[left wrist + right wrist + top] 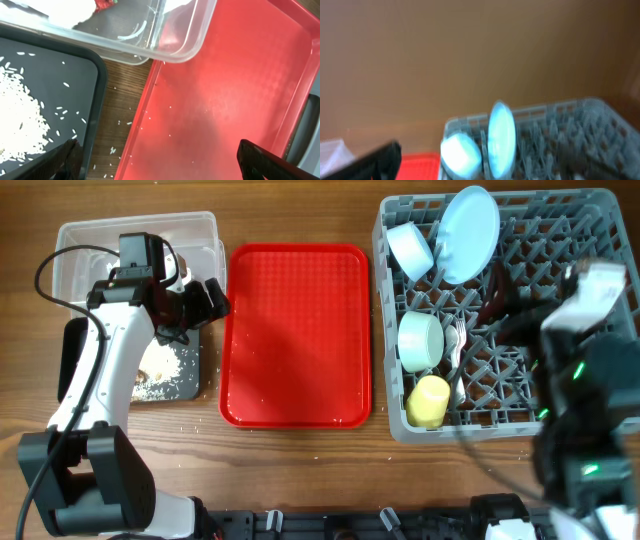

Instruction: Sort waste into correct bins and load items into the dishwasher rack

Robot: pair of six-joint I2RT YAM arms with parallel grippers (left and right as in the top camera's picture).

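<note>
My left gripper point(203, 304) is open and empty, low over the gap between the black tray point(205, 360) and the red tray; its fingers frame that gap in the left wrist view point(160, 162). White rice point(17, 117) lies on the black tray point(75, 75). A white-and-red wrapper point(75, 11) lies in the clear tub point(185, 47). The grey rack point(390, 395) holds the blue plate point(468, 235) on edge, two bowls point(410, 250) point(421, 340), the yellow cup point(429, 401) and the white cutlery point(458, 345). My right gripper point(508, 305) hangs open and empty above the rack, blurred.
The flat red serving tray point(295, 335) lies between the bins and the rack, bare but for a few rice grains. Stray grains lie on the wood by the black tray. The right wrist view is blurred and shows the plate point(501, 137) and a bowl point(461, 152).
</note>
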